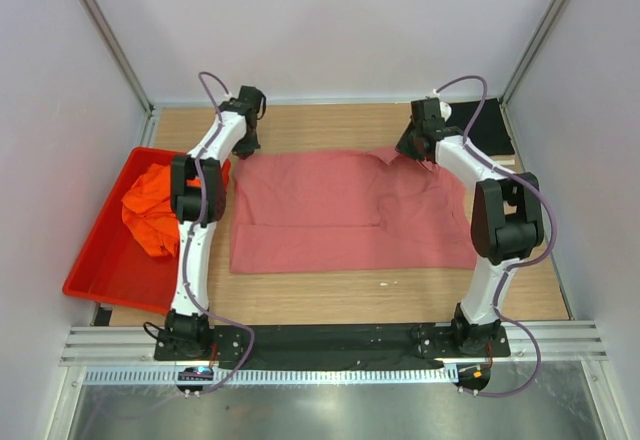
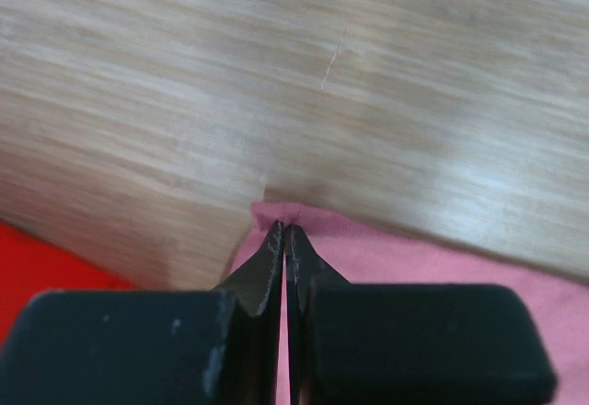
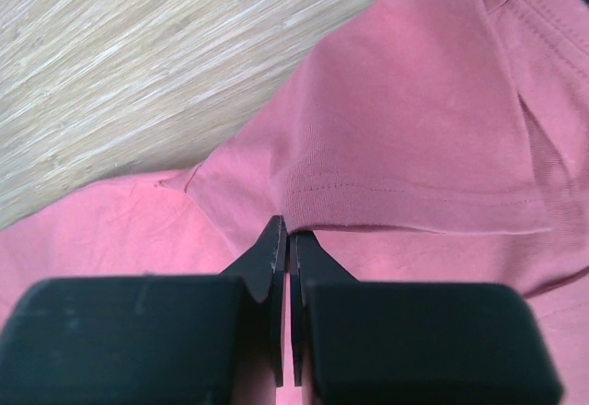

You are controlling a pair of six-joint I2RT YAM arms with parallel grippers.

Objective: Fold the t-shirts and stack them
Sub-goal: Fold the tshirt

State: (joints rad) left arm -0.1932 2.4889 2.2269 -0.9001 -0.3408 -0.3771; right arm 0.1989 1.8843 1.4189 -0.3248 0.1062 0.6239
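The rose-red t-shirt is laid flat on the table. The left gripper and right gripper are clamped on its far edge. The left bite appears marginal, so the corner may be dropped on lifting.

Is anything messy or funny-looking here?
The bright orange cloth t-shirt lies scrunched in a heap in the red plastic tray at the left, not folded. The dusty rose-red cloth t-shirt lies mostly flat.
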